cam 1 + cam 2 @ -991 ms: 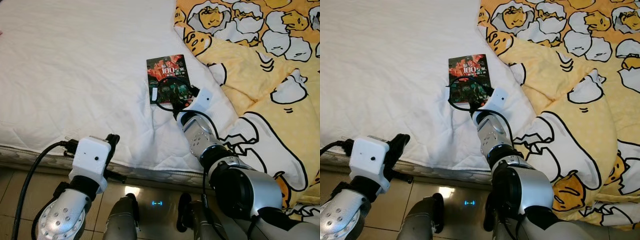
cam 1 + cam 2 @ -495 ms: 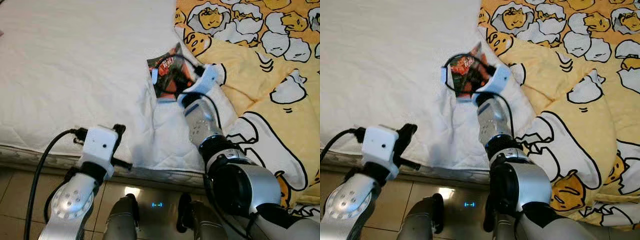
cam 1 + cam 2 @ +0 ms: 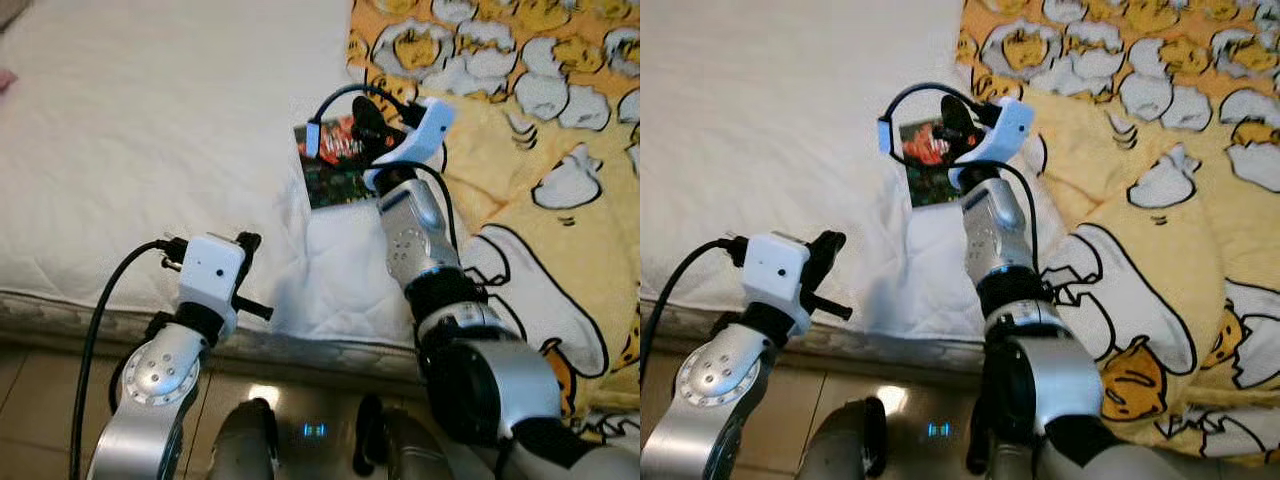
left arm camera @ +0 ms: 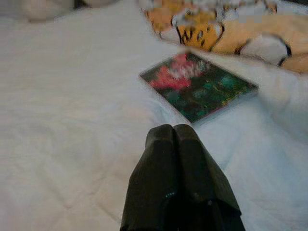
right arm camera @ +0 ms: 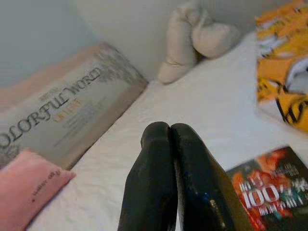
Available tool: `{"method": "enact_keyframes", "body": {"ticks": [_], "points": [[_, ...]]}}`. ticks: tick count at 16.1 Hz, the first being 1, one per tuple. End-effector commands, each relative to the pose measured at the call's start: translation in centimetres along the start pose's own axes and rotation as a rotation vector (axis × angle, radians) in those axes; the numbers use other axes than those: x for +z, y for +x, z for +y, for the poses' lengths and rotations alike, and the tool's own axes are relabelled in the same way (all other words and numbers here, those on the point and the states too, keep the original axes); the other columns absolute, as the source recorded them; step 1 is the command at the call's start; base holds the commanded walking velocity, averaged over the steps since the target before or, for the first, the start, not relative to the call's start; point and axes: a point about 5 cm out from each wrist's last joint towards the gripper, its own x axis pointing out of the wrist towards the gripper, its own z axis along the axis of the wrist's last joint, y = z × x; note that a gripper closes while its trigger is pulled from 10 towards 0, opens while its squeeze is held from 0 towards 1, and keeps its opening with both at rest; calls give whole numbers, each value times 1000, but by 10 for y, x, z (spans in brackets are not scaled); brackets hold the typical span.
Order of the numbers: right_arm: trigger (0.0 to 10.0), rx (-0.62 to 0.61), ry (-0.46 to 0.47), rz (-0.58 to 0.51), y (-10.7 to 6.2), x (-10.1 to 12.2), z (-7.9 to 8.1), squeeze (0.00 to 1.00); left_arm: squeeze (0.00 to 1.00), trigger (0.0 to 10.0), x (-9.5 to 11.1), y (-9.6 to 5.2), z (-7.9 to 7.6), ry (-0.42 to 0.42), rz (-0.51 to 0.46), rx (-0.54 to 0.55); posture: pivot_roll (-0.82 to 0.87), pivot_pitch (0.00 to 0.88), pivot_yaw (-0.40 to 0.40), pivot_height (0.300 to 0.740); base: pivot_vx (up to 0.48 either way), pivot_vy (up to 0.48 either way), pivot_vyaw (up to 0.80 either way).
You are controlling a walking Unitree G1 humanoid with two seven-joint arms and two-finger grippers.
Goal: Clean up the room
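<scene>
The book [image 5: 272, 192] cover reads "100"; the long cushion [image 5: 67, 113] at the wall reads "COLORFUL WORLD".

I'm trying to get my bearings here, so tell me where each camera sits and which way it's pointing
Left eye view: on the head, looking down at the bed; both arms show, right claw above the book.
Right eye view: the other head eye, same scene, yellow blanket alongside.
Left wrist view: on the left wrist, along the shut left claw toward the book.
Right wrist view: on the right wrist, along its shut fingers toward a pillow.
All four share the book.
</scene>
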Motion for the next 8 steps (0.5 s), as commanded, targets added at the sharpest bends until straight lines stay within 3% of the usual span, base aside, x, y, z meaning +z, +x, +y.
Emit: {"method": "enact_keyframes", "body": {"ticks": [1, 3, 5, 6, 7, 8], "points": [[0, 44, 102, 75, -18, -42, 32, 0, 0, 10000, -1, 4, 0, -5, -14, 1, 194, 109, -9, 727, 0, 0, 0], [0, 52, 56, 94, -31, -45, 28, 0, 0, 10000, 0, 10, -1, -8, -26, 2, 181, 78, -21, 727, 0, 0, 0], [0, 21, -275, 126, -54, -47, 9, 0, 0, 10000, -5, 22, 0, -78, -16, 34, 149, 39, -26, 727, 0, 0, 0], [10000, -44, -431, 125, -66, -44, -9, 529, 0, 10000, -4, 30, 4, -138, -20, 68, 141, 24, -30, 727, 0, 0, 0], [10000, -67, -604, 95, -82, -34, -21, 1000, 0, 10000, -2, 36, 10, -180, -32, 104, 131, 2, -33, 727, 0, 0, 0], [10000, -76, -654, 84, -90, -30, -25, 1000, 0, 10000, -2, 38, 13, -187, -38, 115, 124, 0, -36, 727, 0, 0, 0]]}}
